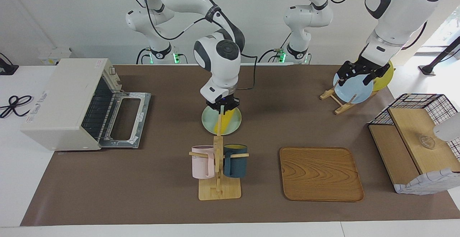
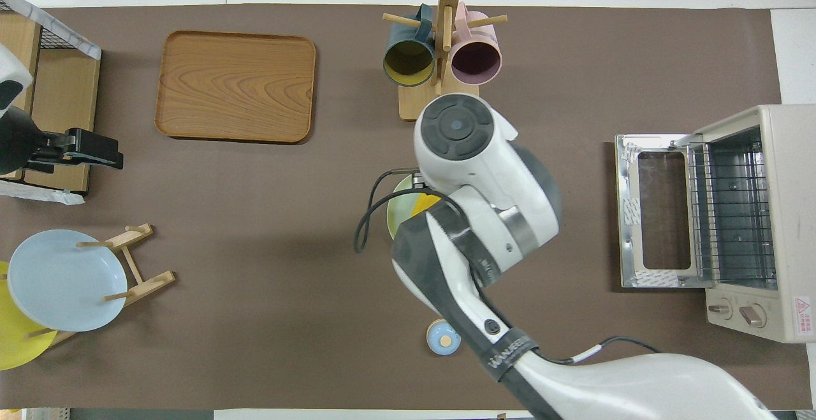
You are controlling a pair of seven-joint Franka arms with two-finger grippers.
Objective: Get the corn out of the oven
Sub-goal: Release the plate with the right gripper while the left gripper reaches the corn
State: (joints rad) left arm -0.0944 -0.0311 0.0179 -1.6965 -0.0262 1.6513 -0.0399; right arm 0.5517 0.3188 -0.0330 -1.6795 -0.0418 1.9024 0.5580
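The off-white oven (image 1: 61, 100) stands at the right arm's end of the table with its door (image 1: 125, 118) dropped open. Its wire rack (image 2: 730, 210) is bare. The yellow corn (image 1: 227, 121) lies on a pale green plate (image 1: 207, 120) in the middle of the table, apart from the oven (image 2: 787, 216). My right gripper (image 1: 222, 108) is in the air above the corn. In the overhead view the right arm covers most of the plate, and only a slice of corn (image 2: 426, 203) shows. My left gripper (image 1: 355, 77) waits, open and empty, in the air.
A mug tree (image 1: 218, 165) with a pink and a dark blue mug stands just farther from the robots than the plate. A wooden tray (image 1: 320, 174) lies beside it. A rack (image 1: 337, 102) holds a blue and a yellow plate. A wire-and-wood shelf (image 1: 413, 147) stands at the left arm's end. A small blue lid (image 2: 443, 337) lies near the robots.
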